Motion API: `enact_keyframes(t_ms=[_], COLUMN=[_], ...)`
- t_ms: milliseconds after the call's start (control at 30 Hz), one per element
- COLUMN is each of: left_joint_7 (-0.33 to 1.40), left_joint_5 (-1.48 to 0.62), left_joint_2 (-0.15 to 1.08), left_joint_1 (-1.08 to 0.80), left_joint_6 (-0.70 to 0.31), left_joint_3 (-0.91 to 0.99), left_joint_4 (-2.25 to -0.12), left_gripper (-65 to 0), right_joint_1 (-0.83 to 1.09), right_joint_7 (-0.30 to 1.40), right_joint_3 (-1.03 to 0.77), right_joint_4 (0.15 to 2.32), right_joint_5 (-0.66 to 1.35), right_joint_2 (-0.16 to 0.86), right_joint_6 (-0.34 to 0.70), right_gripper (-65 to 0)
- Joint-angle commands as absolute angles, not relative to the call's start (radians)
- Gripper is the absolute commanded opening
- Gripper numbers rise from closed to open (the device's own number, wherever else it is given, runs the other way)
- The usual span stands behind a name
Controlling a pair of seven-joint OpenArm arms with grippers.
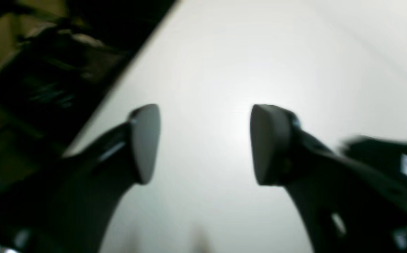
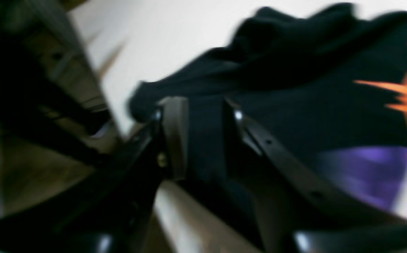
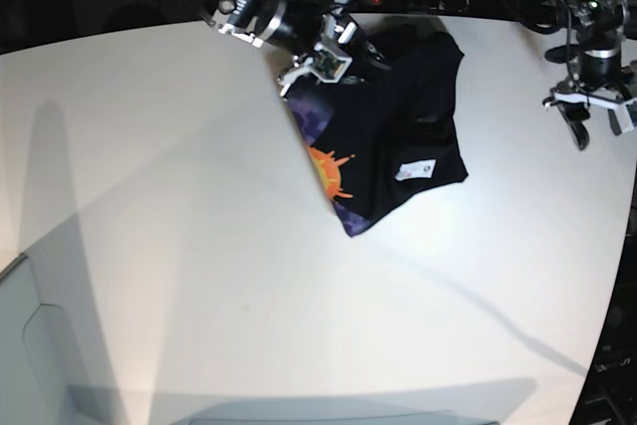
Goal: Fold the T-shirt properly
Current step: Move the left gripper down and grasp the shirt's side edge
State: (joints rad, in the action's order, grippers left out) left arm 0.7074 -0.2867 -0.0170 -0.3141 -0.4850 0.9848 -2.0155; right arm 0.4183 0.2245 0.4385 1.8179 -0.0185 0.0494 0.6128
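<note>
**Q:** T-shirt [image 3: 398, 136] status? How's it looking on the table [image 3: 199, 246]?

**A:** Pretty bunched up tbh. It's a black heap toward the far edge of the white table, a bit right of center in the base view. The orange sun print [image 3: 331, 171] with purple around it shows along the heap's left edge, and a small white label tag [image 3: 415, 171] sits on the right part of the cloth. Folds and creases everywhere, nothing flat.

**Q:** And the arms?

**A:** Right arm reaches in from the far edge, angled down onto the top left corner of the heap. Right gripper [image 2: 198, 137] is partly open above the black fabric; the wrist view is blurry, but you can see the cloth behind the two parted fingers, with the orange and purple print off to the side. Left gripper [image 1: 205, 144] hangs over bare table near the far right corner, fingers spread wide with nothing between them.

**Q:** So the shirt relative to the left one?

**A:** Well apart. The heap only peeks in as a dark blur at the edge of that wrist view.
</note>
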Motion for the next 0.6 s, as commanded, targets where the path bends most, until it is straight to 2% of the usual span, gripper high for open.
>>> enact_keyframes(t_ms=[0, 200, 433, 567], left_joint_7=[0.697, 0.694, 0.694, 0.694], left_joint_5=[-0.305, -0.306, -0.3, -0.188], left_joint_2=[-0.007, -0.007, 0.056, 0.07], left_joint_1=[-0.321, -0.397, -0.395, -0.381], left_joint_6=[-0.504, -0.541, -0.535, -0.535], left_joint_3=[0.961, 0.727, 0.506, 0.403], left_joint_4=[-2.028, -2.028, -2.023, -2.015], left_gripper=[-22.7, -18.2, -18.2, -18.3], right_joint_1=[0.41, 0.384, 0.364, 0.364], right_joint_7=[0.199, 0.199, 0.2, 0.2], right_joint_3=[0.429, 0.374, 0.374, 0.374], right_joint_4=[1.837, 1.834, 1.797, 1.778], right_joint_5=[0.005, 0.005, 0.005, 0.005], right_joint_2=[0.031, 0.022, 0.024, 0.022], right_joint_6=[0.615, 0.615, 0.615, 0.615], right_gripper=[-45.2, -44.4, -44.4, -44.4])
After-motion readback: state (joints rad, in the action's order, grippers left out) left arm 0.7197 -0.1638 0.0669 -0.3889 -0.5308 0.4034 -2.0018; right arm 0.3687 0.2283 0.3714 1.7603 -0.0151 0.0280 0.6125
